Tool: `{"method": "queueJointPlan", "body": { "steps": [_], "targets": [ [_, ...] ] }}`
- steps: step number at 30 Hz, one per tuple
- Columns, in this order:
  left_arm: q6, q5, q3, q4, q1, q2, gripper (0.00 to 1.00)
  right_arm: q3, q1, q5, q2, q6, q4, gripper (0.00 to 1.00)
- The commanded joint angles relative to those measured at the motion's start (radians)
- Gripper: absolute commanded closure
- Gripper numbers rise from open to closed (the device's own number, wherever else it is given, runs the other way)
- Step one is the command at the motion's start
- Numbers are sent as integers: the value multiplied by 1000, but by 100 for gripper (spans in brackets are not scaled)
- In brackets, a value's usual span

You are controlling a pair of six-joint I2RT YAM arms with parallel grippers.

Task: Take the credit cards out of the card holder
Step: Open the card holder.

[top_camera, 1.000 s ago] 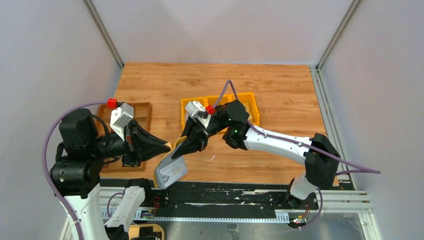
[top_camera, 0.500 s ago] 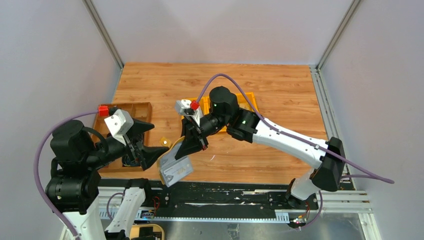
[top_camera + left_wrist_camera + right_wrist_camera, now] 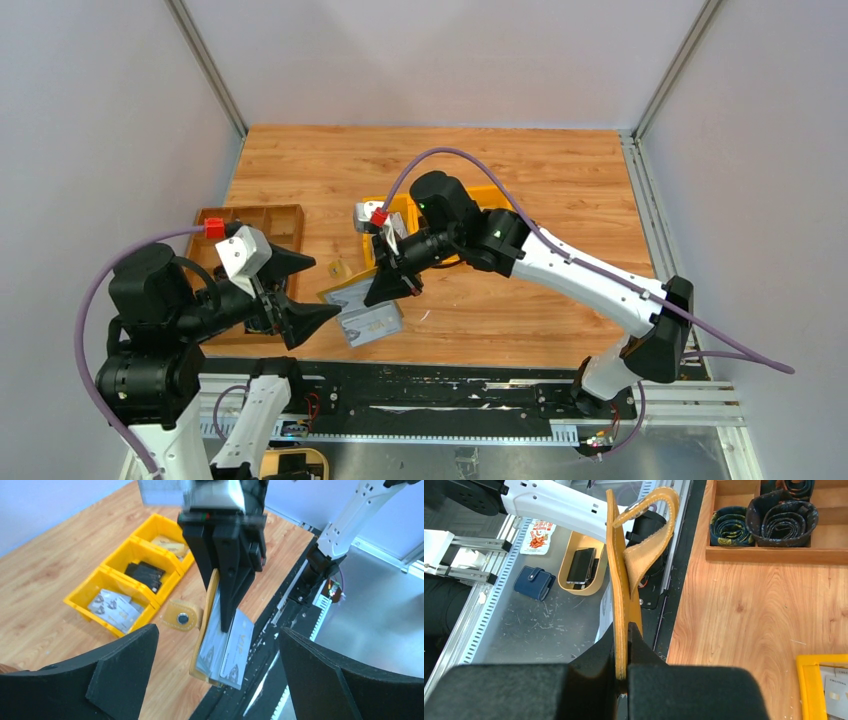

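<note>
Right hand (image 3: 385,290) clenched on the upper edge of the small mustard-yellow flat card holder (image 3: 362,316), grasping it so it hangs open above the near part of the wooden desk (image 3: 500,170). I see pale grey cards (image 3: 235,649) sitting in its pockets. Left hand (image 3: 322,288) released, jaws wide apart, facing the holder, not touching it.

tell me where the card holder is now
Top view: the card holder hangs pinched in the right gripper over the table's near edge, just right of the left gripper.
</note>
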Motion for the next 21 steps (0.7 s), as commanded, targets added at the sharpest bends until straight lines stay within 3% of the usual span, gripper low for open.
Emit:
{"method": "queueJointPlan", "body": {
  "steps": [1,6,13,21],
  "targets": [
    [57,-22,-101,-15,-5,-49,0,88,-6,20,-4,-35,-56,100],
    [115,-85,-200,-15,-5,-87,0,94,-6,11,-4,-44,-68,100],
    [61,55,-249,-18,-5,-52,10,55,0,-47,-13,-3,39,100],
    [71,117,-298,-18,-4,-5,45,108,15,-115,40,3,24,100]
  ]
}}
